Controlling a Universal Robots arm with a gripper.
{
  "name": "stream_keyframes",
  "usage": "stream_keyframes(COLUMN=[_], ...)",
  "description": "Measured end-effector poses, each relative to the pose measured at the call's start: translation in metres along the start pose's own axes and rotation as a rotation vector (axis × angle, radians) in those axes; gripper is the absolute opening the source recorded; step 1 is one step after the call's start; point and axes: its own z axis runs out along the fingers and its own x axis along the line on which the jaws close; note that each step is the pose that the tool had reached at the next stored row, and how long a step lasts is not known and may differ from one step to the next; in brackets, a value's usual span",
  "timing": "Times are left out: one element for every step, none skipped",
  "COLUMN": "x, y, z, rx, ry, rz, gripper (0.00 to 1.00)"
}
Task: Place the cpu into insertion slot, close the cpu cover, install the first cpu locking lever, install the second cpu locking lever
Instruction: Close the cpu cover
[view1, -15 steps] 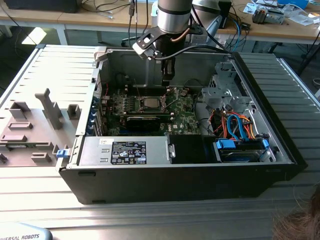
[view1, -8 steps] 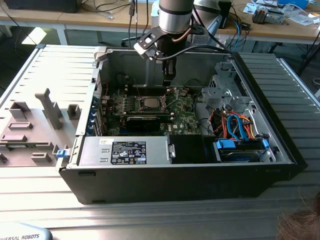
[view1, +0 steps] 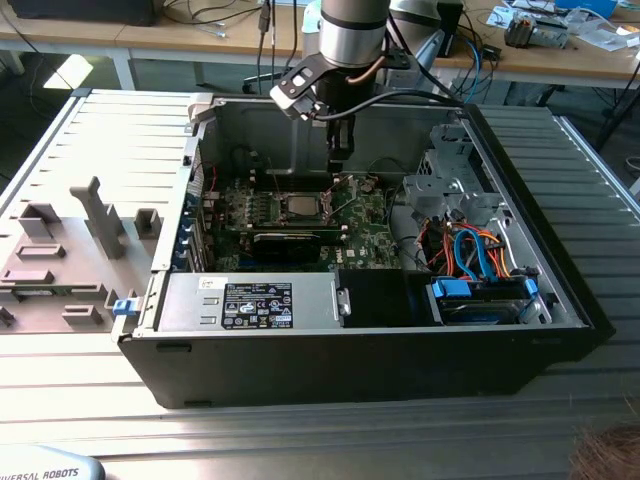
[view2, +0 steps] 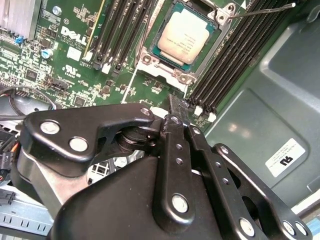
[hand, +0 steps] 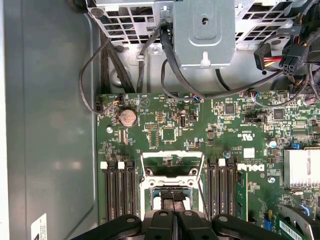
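The cpu (view2: 187, 35) lies flat in the insertion slot (view2: 220, 31), its silvery top and thin green edge uncovered; from outside it is a pale square (view1: 300, 207) on the green board. The cpu cover (hand: 172, 162) is a silvery frame tilted up off the slot's far edge. A thin wire locking lever (view2: 260, 11) sticks out free beside the slot. My gripper (hand: 173, 200) hangs just above the slot, black fingers pressed together with nothing between them. It also appears in the second wrist view (view2: 176, 111) and the exterior view (view1: 338, 165).
Black memory slots (hand: 120, 190) flank the socket on both sides. A drive cage (view1: 450, 180) with orange and blue cables (view1: 480, 250) stands at the exterior view's right. A power supply box (view1: 250, 303) fills the front, and case walls (view1: 210, 130) ring the board.
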Motion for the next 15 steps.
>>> stream_keyframes(x=[0.0000,0.0000,0.0000,0.0000,0.0000,0.0000,0.0000,0.0001,0.0001,0.0001,0.0001,0.0001,0.0001,0.0002,0.0002], y=[0.0003,0.0006,0.0009,0.0014,0.0022,0.0028,0.0032,0.0039,0.0043,0.0046,0.0050,0.0054,0.0058,0.0059,0.0062], z=[0.0000,0.0000,0.0000,0.0000,0.0000,0.0000,0.0000,0.0000,0.0000,0.0000,0.0000,0.0000,0.0000,0.0000,0.0000], rx=[0.0000,0.0000,0.0000,0.0000,0.0000,0.0000,0.0000,0.0000,0.0000,0.0000,0.0000,0.0000,0.0000,0.0000,0.0000], ry=[0.0000,0.0000,0.0000,0.0000,0.0000,0.0000,0.0000,0.0000,0.0000,0.0000,0.0000,0.0000,0.0000,0.0000,-0.0001], rz=[0.000,0.000,0.000,0.000,0.000,0.000,0.000,0.000,0.000,0.000,0.000,0.000,0.000,0.000,0.000], gripper=[0.11,0.11,0.11,0.11,0.11,0.11,0.11,0.11,0.11,0.11,0.11,0.11,0.11,0.11,0.11])
